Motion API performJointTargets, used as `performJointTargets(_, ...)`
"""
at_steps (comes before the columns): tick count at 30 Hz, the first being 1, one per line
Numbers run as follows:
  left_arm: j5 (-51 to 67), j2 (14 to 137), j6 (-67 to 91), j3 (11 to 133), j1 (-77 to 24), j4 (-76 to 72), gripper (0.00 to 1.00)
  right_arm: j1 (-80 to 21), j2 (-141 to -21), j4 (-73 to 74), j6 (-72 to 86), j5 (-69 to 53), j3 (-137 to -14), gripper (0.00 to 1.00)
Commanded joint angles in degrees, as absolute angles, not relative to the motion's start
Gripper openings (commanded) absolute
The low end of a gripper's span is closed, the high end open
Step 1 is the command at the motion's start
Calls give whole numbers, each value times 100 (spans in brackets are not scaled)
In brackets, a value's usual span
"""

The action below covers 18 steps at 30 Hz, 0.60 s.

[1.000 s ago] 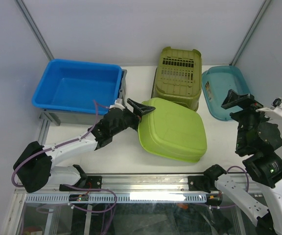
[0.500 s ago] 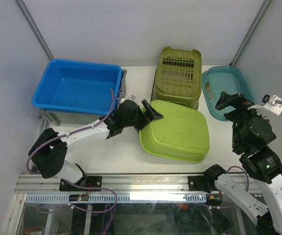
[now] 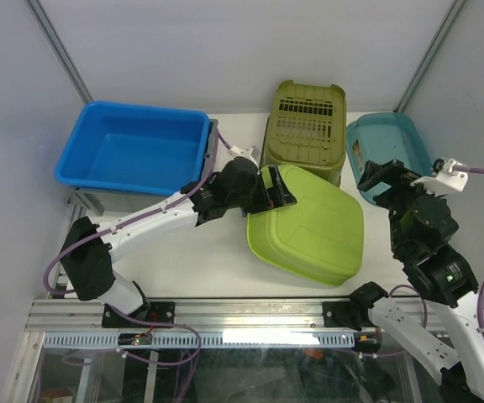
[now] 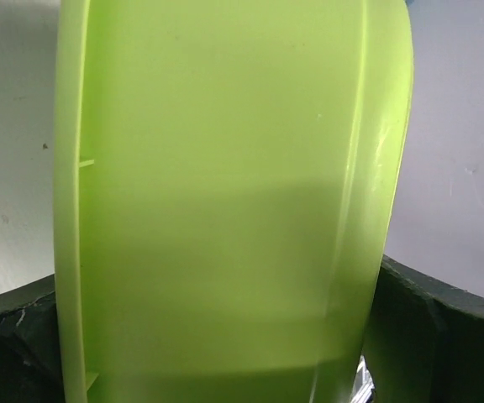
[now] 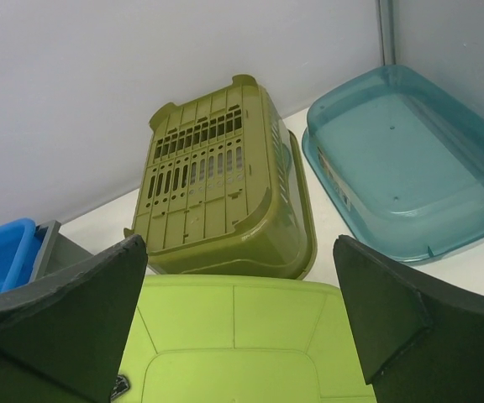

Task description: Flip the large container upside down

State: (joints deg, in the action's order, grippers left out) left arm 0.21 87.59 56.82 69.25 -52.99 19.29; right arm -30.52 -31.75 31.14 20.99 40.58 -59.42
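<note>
A dark-grey crate [image 3: 97, 200] sits at the back left under the bright blue tub [image 3: 133, 149]. Only its rim and a corner show, also in the right wrist view [image 5: 47, 245]. My left gripper [image 3: 269, 190] is at the left edge of the large container, the overturned lime-green tub [image 3: 309, 222]. Its jaws are spread, and the tub's wall [image 4: 225, 185] fills the space between them. My right gripper [image 3: 386, 176] is open and empty, held in the air at the right, its dark fingers [image 5: 74, 311] framing the lime-green tub [image 5: 234, 336].
An olive slotted basket [image 3: 305, 130] lies overturned at the back centre, touching the lime-green tub. A teal tub [image 3: 389, 151] lies at the back right. Metal frame posts stand at both back corners. A rail runs along the near edge.
My left arm has reached to the right, its gripper has come against the lime-green tub, and the tub has shifted right. My right gripper has moved left and a little lower.
</note>
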Motion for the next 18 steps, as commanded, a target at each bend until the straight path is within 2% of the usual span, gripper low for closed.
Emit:
performJointTargets(1, -562, 8919, 4401, 7382, -5422, 3223, 99, -3068, -3255, 2747, 2128, 3834, -5990, 97)
performJointTargets(8, -901, 8293, 4235, 7813, -5411, 3264, 99, -3069, -3315, 2766, 2135, 3823, -5989, 98)
performJointTargets(12, -148, 7814, 4391, 7678, -5299, 2624, 99, -3067, -3292, 2821, 2194, 3832, -5947, 98)
performJointTargets(18, 1190, 7390, 5343, 6525, -4912, 926, 99, -3070, -3279, 2833, 2199, 3554, -5979, 99)
